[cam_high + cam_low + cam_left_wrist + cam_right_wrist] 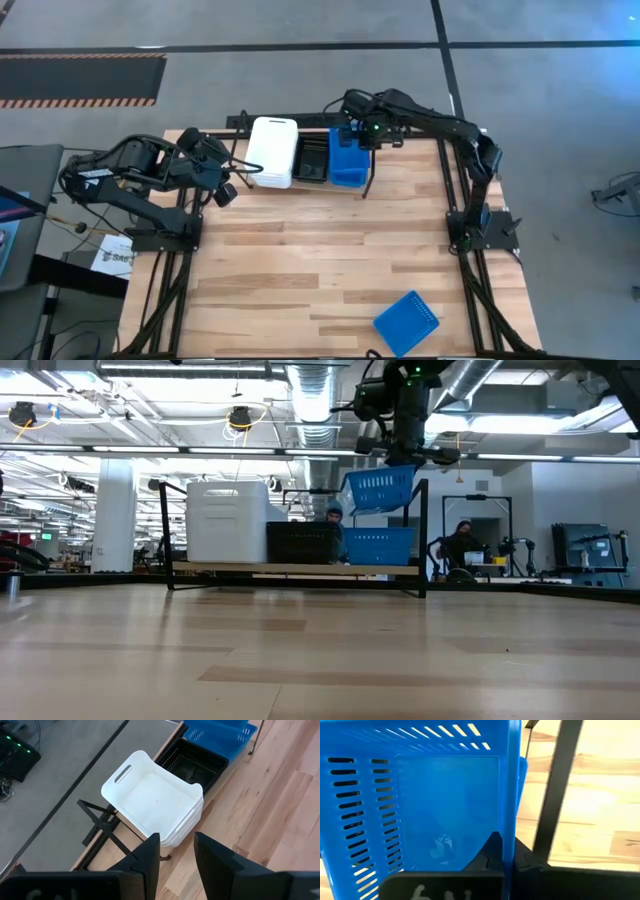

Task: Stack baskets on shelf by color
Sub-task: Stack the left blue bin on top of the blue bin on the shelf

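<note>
Baskets are being sorted by color: the right tool (398, 460) is clenching the wall of a blue basket (380, 488), tilted and hanging just above another blue basket (378, 545) on the shelf (295, 569), ready to nest. Beyond it, black baskets (311, 160) and white baskets (272, 151) are sitting apart. The left tool (176, 852) is waiting slack near the whites. One blue basket (407, 323) is lying alone on the worktop (320, 260).

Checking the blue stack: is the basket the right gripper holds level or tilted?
Tilted. The held blue basket hangs slanted in the right gripper, above the blue basket on the shelf.
</note>
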Controlling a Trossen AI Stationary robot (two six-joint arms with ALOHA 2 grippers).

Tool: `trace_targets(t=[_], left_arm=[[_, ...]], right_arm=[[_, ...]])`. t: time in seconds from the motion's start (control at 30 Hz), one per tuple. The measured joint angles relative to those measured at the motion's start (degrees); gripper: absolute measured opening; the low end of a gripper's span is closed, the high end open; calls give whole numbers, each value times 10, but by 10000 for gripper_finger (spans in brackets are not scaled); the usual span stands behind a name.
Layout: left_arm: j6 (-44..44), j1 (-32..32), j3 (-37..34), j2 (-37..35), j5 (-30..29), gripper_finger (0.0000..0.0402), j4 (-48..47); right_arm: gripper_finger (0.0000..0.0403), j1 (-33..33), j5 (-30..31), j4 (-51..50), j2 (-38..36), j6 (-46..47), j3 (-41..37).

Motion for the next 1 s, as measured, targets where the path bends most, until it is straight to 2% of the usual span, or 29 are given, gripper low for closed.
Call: trace_targets(t=[0.33,0.57,0.73,1.0], left_arm=[[0,0,0,0,0,109,0],[4,0,0,0,15,109,-1],[12,0,0,0,15,109,-1],[22,0,0,0,16,109,-1]], right_arm=[[1,19,41,23,2,31,0],[1,27,44,21,2,37,-4],[1,33,45,26,2,56,-33],[1,38,40,98,1,85,-96]])
